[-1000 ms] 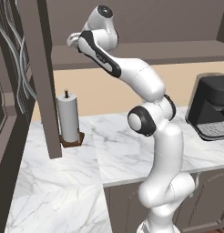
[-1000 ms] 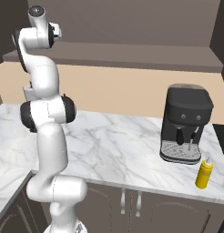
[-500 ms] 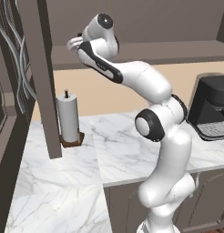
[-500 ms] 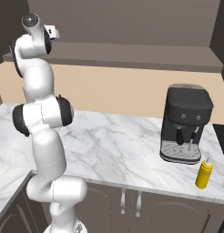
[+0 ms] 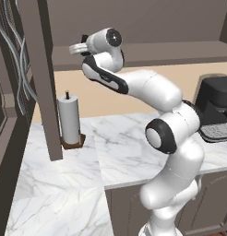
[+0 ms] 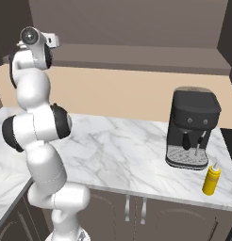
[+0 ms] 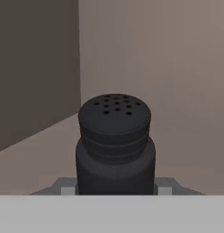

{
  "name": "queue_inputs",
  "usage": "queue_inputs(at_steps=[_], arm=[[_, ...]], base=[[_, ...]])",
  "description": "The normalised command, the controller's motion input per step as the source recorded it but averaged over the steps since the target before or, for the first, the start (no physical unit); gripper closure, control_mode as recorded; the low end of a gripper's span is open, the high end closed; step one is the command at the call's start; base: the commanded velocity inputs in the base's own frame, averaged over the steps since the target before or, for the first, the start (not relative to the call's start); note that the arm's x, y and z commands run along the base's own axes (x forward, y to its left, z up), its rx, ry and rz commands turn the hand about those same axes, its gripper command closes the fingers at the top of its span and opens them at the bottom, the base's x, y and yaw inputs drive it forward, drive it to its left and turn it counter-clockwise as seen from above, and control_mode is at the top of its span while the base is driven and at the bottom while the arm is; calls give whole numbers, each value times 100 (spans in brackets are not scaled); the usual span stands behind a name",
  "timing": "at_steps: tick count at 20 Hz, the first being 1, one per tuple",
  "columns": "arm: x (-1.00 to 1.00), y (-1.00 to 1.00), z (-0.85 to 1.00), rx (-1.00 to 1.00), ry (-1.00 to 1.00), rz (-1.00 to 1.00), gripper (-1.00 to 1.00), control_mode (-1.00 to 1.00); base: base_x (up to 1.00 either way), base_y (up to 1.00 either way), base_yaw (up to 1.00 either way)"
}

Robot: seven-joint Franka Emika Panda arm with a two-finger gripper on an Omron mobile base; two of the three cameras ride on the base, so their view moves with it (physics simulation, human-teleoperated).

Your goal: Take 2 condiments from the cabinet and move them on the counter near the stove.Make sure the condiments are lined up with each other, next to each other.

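Your black shaker bottle (image 7: 114, 145) sits inside the cabinet (image 7: 36, 68), framed right between the fingers; whether they grip it yet, you cannot tell. The yellow squeeze bottle (image 6: 211, 180) already stands on the counter (image 6: 122, 155) by the coffee machine (image 6: 191, 127). One condiment looks placed; the black one remains.

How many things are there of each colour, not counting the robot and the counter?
Yellow: 1, the squeeze bottle on the counter.
Black: 2, the shaker bottle in the cabinet and the coffee machine.
White: 1, the paper-towel roll.
Total: 4
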Motion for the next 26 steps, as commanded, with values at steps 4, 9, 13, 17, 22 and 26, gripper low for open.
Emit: queue_inputs(at_steps=[4, 9, 13, 17, 22, 26], arm=[[-45, -14, 58, 0, 30, 0, 100, -100], [-50, -6, 8, 0, 33, 0, 100, -100], [-60, -5, -12, 0, 3, 0, 100, -100], [-81, -9, -2, 0, -4, 0, 100, -100], [-81, -19, -2, 0, 0, 0, 100, -100], [-68, -31, -30, 0, 3, -1, 100, -100]], base=[[0, 0, 0], [0, 0, 0], [0, 0, 0], [0, 0, 0], [0, 0, 0], [0, 0, 0]])
